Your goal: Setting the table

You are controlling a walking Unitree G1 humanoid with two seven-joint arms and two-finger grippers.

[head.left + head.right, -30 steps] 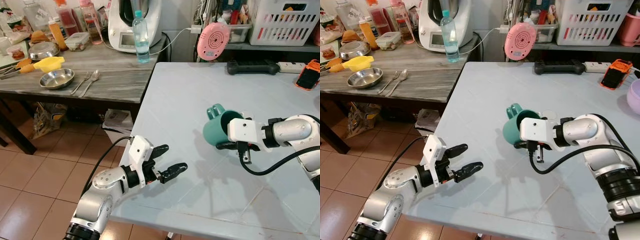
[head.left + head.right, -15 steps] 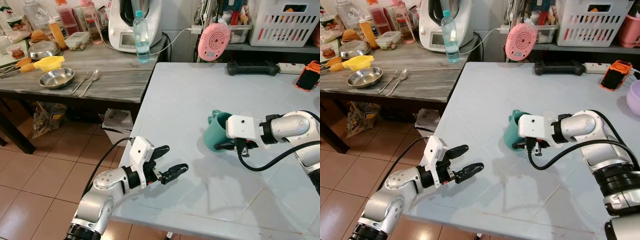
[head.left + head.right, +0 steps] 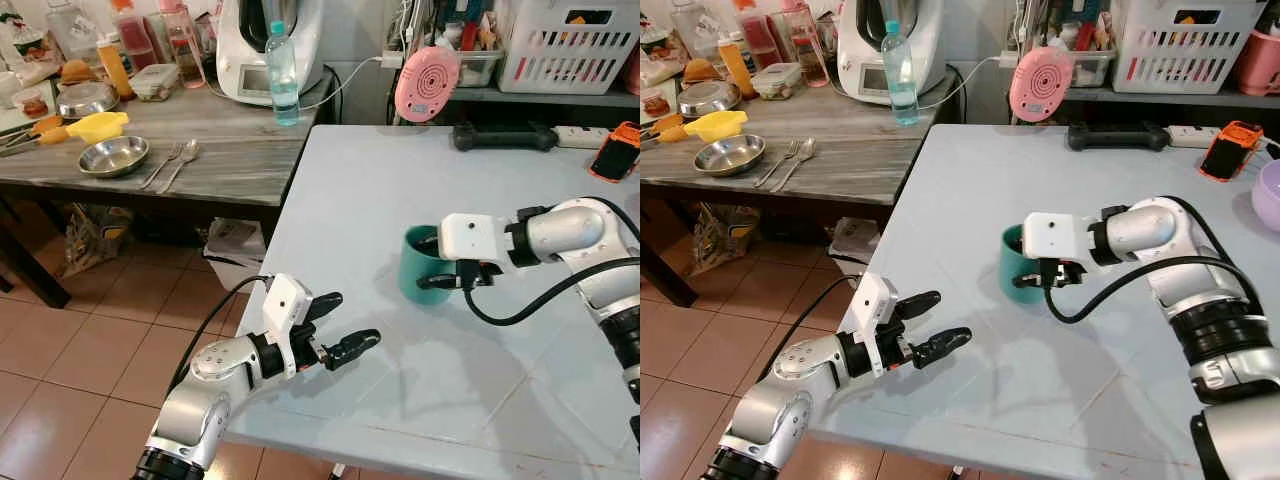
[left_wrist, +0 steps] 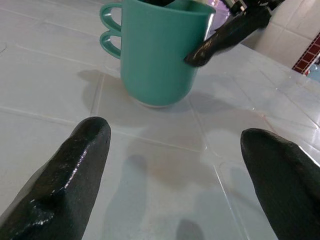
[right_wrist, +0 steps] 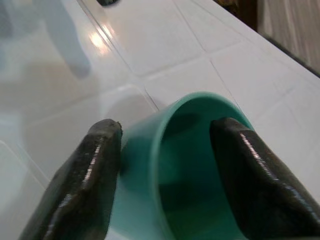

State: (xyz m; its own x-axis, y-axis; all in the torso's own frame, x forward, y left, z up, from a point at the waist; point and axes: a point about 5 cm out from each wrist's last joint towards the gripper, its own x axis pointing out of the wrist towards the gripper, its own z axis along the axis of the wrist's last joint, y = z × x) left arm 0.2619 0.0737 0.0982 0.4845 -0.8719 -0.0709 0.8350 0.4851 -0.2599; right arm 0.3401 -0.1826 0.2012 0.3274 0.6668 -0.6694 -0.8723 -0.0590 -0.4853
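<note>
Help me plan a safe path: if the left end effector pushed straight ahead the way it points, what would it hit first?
Most likely the green mug, standing upright on the light table ahead of the open left end effector. The right end effector grips its rim. Bare tabletop lies between; depth is uncertain.

A round pink fan (image 3: 427, 82) stands at the far edge of the pale table, well beyond the right gripper. A black bar-shaped device (image 3: 504, 135) lies beside it. On the grey wooden table, far from the left gripper, there are a clear plastic water bottle (image 3: 282, 75), a shallow steel bowl (image 3: 114, 157) and a white kitchen machine (image 3: 270, 45). An orange phone (image 3: 616, 150) lies at the far right.
</note>
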